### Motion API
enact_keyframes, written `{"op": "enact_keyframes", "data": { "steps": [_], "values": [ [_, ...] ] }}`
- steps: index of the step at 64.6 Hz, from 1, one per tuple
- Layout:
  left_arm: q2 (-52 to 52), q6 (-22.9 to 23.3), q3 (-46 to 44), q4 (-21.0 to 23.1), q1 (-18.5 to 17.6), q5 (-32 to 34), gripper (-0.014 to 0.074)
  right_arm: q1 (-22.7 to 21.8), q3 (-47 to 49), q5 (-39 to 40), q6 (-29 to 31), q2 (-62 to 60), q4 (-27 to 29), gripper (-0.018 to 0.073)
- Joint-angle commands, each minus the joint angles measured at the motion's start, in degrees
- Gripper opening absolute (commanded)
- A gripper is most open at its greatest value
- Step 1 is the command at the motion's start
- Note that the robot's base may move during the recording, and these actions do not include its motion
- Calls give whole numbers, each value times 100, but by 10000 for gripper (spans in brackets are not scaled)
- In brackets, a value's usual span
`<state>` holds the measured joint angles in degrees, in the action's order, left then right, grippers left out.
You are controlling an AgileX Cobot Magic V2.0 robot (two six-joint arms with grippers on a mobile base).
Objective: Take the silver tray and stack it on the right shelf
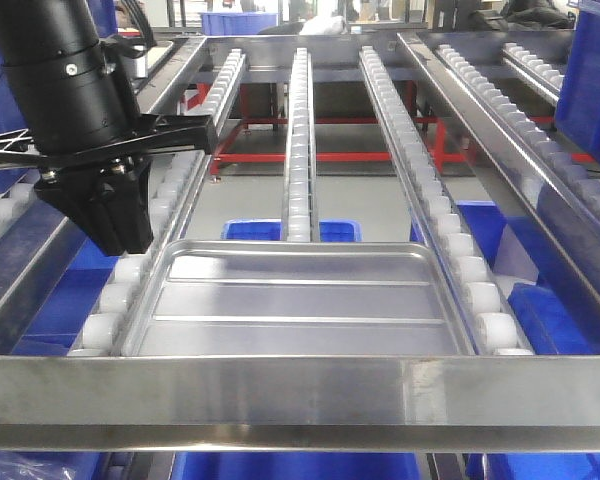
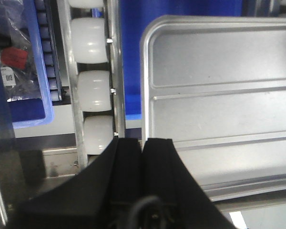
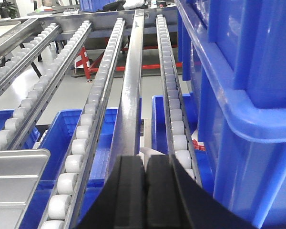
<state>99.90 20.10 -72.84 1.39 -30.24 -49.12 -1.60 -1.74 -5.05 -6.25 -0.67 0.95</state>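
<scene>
Silver tray [image 1: 300,300] lay flat across the lanes of large white rollers [image 1: 477,298], its near end at the steel front rail [image 1: 280,395]. Left gripper [image 1: 128,238] hung over the left roller lane just beside the tray's left rim, fingers pressed together and empty. Right gripper [image 3: 144,191] was likewise clenched, grasping nothing.

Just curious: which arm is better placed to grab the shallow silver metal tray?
Left: the left end effector, shut, sits by the silver tray's left rim; the right end effector is over a steel rail, farther off.

Warehouse: roller racks [image 1: 298,150], blue bins [image 3: 238,95]
</scene>
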Motion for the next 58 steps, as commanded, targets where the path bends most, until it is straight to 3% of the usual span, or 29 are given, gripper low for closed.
{"op": "enact_keyframes", "data": {
  "steps": [1, 9, 15, 58],
  "values": [
    [-238, 82, -120, -56, -51, 73, -29, -36, 3, 505, 55, -100, -2, 52],
    [-163, 82, -42, 31, -51, 200, 211, -36, 3, 505, 55, -100, -2, 52],
    [-119, 82, 25, 186, -51, 593, 311, -36, 3, 505, 55, -100, -2, 52],
    [335, 41, 63, 364, -51, 697, 128, -36, 3, 505, 55, -100, -2, 52]
  ]
}}
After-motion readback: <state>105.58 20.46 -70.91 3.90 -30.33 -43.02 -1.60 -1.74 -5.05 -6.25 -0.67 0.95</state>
